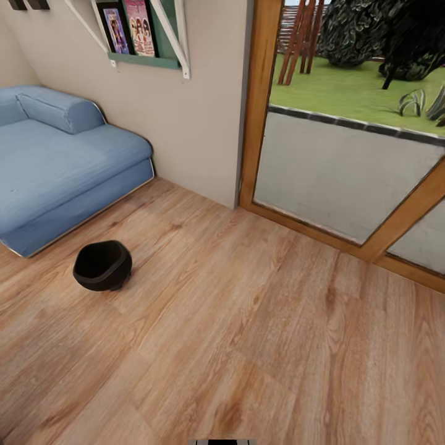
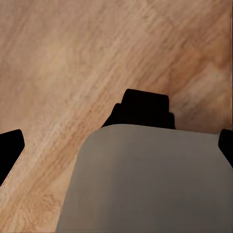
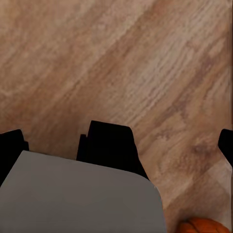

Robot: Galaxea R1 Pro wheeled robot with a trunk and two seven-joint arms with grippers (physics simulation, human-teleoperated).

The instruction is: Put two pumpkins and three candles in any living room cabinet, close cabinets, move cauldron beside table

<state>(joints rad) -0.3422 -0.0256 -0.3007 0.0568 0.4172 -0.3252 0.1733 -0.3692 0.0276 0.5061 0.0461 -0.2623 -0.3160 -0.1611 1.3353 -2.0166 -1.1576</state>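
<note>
- The head camera looked forward and down from standing height across the wood floor (image 1: 247,346) toward a wall corner and glass door (image 1: 346,179).
- Both wrist cameras pointed steeply down, close over the floor, past grey robot bodywork (image 2: 145,184).
- All three views shared the floor.

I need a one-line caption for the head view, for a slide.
A black cauldron stands on the wood floor beside a blue sofa, near a glass door to the garden.
</note>
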